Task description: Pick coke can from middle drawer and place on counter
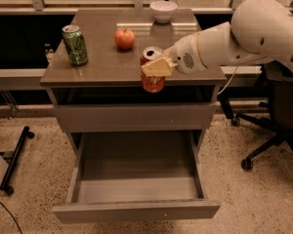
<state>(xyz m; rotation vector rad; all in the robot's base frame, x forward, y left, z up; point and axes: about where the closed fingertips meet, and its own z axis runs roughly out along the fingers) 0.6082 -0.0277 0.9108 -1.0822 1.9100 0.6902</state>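
Two cans: one red coke can [153,84] at centre frame and one green can [75,45] at upper left. One apple [124,38]. One white bowl [163,10]. One table [102,62], with one open middle drawer [136,160] and one closed drawer front [132,117]. One arm [234,38] carrying one end effector [155,66], clamped on the coke can at centre frame. One office chair [278,126] at right.

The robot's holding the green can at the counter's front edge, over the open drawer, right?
No. In the camera view the gripper, at the front edge of the counter, has its jaws shut on the coke can; the green can stands untouched.
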